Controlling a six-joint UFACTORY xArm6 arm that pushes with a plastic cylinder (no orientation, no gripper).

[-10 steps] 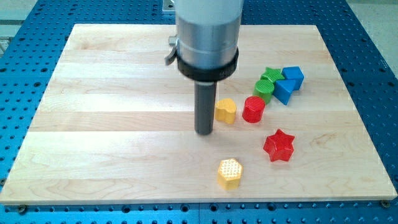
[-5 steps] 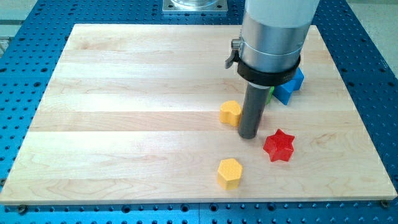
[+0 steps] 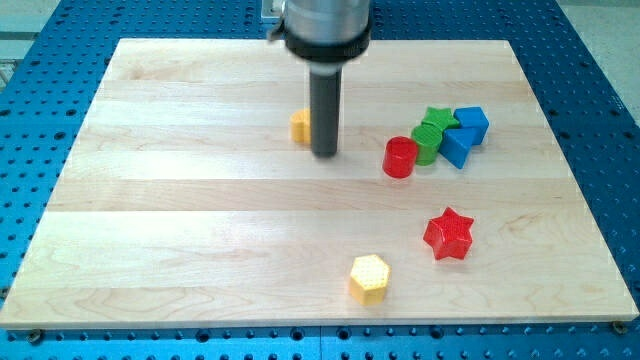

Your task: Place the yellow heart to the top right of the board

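The yellow heart (image 3: 300, 126) lies on the wooden board (image 3: 180, 200) near its upper middle, mostly hidden behind the dark rod. Only its left part shows. My tip (image 3: 325, 153) rests on the board just right of and slightly below the heart, touching or nearly touching it. The rod rises to the grey arm body at the view's top.
A red cylinder (image 3: 400, 158) stands right of my tip. A green block (image 3: 429, 139), a green star (image 3: 437, 119) and two blue blocks (image 3: 456, 146) (image 3: 471, 124) cluster at the right. A red star (image 3: 448, 234) and a yellow hexagon (image 3: 368, 278) lie lower.
My tip has moved up and to the left. The yellow heart has shifted up and left from the board's middle. The red cylinder now sits a little higher than before.
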